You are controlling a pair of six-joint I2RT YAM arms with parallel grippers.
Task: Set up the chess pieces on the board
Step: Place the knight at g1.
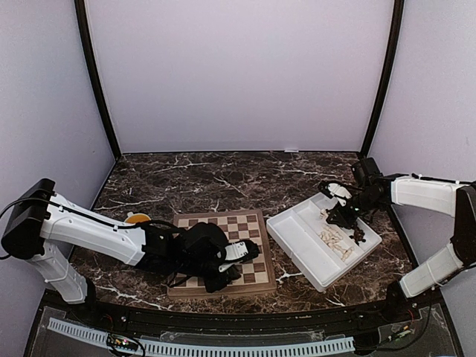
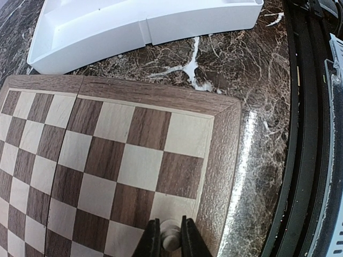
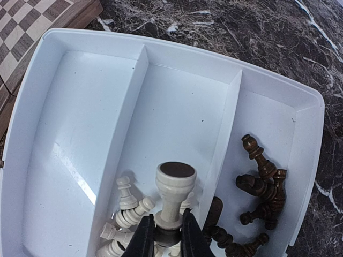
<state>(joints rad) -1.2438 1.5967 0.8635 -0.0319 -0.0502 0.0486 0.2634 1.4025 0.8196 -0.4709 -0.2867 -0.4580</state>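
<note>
Over the dark marble table [image 1: 223,178], I see the chessboard [image 1: 245,223] under my left arm and the white compartmented tray [image 1: 297,238] to its right. The left gripper [image 2: 170,230] is clamped on a cream piece [image 2: 171,242] over a pale edge square. The right gripper [image 3: 166,230] pinches an upturned cream piece [image 3: 174,187] above the loose cream pieces [image 3: 126,214] in the tray's middle compartment. The dark pieces [image 3: 262,187] lie in the next one.

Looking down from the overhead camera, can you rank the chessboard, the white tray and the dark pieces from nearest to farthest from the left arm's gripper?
1. The board: directly beneath the left gripper, which holds a pale piece over it.
2. The white tray: on the table to the board's right.
3. The dark pieces: in the tray's compartment farthest from the board.
</note>
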